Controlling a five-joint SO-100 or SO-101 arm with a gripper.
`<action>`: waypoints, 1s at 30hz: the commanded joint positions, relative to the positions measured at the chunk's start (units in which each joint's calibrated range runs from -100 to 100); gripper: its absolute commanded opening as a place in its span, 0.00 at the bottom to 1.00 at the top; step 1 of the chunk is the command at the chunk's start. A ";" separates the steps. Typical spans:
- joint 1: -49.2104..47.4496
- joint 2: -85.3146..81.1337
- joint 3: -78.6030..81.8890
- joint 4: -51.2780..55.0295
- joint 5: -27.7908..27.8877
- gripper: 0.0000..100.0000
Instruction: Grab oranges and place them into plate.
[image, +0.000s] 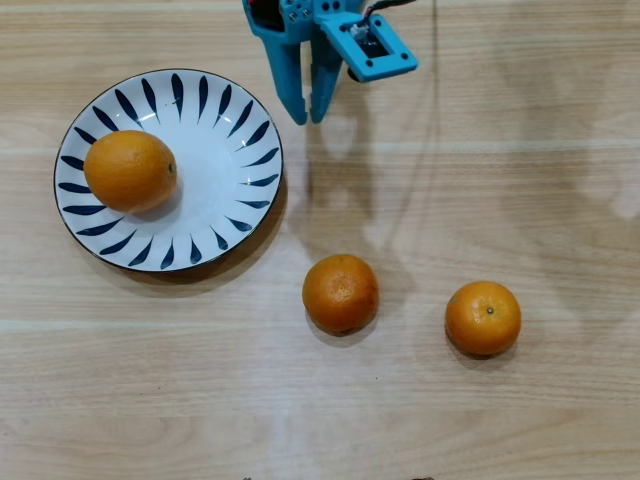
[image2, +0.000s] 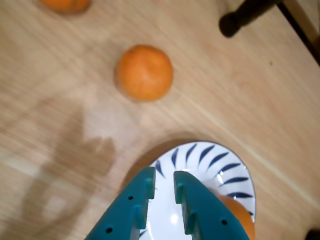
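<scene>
One orange is in: the larger orange (image: 130, 170) sits on the plate (image: 225, 150), well over toward its left side in the overhead view, resting partly on the blue petal strokes of the rim. The plate holds just that single fruit. Out on the wooden table (image: 520, 150) lie the two smaller ones: the middle orange (image: 340, 293) below and to the right of the plate, and the right orange (image: 483, 318) farther right again, the pair clearly apart from each other. The teal gripper (image: 308, 118) hangs near the plate's upper right edge, fingers nearly together with only a slim gap, and nothing between them (empty-handed, plainly). The wrist view shows its fingertips (image2: 147, 175) above the plate's rim, the middle orange ahead on bare wood.
</scene>
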 joint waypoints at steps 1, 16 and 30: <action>-3.20 8.02 -16.06 4.21 -2.31 0.05; -6.10 32.53 -36.16 4.13 -8.53 0.05; -6.18 41.49 -44.12 4.90 -10.99 0.06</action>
